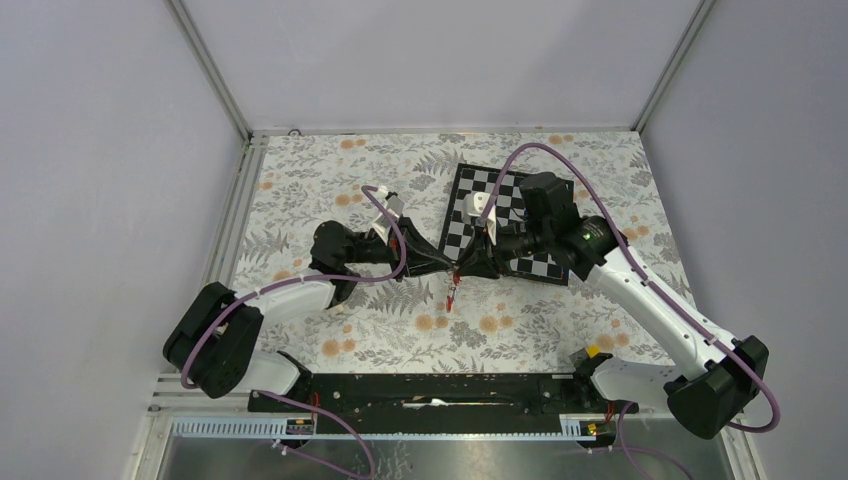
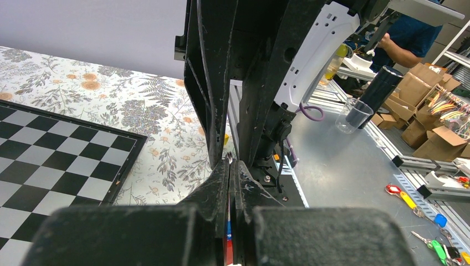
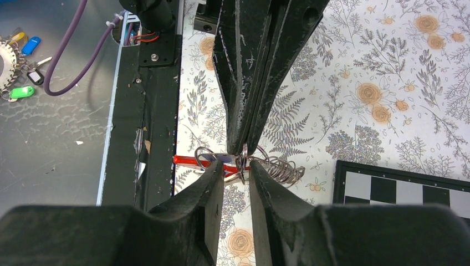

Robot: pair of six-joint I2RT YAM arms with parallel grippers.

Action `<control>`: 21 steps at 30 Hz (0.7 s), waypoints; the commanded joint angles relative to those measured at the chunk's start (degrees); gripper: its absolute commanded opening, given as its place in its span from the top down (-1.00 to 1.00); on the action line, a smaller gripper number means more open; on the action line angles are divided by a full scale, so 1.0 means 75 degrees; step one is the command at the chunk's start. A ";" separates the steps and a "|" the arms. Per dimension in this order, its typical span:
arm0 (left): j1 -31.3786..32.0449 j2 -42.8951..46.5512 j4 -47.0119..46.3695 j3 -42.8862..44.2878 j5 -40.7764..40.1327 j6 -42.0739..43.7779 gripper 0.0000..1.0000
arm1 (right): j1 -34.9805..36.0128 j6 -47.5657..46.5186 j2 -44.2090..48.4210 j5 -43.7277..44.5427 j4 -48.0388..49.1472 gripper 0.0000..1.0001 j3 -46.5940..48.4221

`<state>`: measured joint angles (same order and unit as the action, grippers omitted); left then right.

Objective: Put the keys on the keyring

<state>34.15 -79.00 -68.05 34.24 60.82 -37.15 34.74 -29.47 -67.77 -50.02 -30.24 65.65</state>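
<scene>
The red-tagged key (image 3: pixel 188 160) lies against the coiled silver keyring (image 3: pixel 280 169).

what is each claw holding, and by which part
Left claw is pinched shut on a wire loop of the keyring; right claw straddles the same loop, but its grip cannot be told.

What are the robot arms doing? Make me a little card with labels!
place: flowery table with a chessboard
arms: the two grippers meet tip to tip mid-table
left gripper: fingers pressed shut
right gripper: narrow gap with a wire loop in it; grip unclear
keys: red tag sticks out beside the fingers, with a bit of blue next to it
keyring: wire coils right at the fingertips
</scene>
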 commanded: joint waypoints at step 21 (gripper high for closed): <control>-0.0042 -0.0015 -0.0548 0.0005 -0.0140 0.0147 1.00 | -0.0042 0.0051 -0.0013 -0.0262 0.0242 0.53 -0.0187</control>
<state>34.15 -79.00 -68.05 34.22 60.82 -37.06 34.74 -29.50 -67.77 -50.28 -29.93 63.83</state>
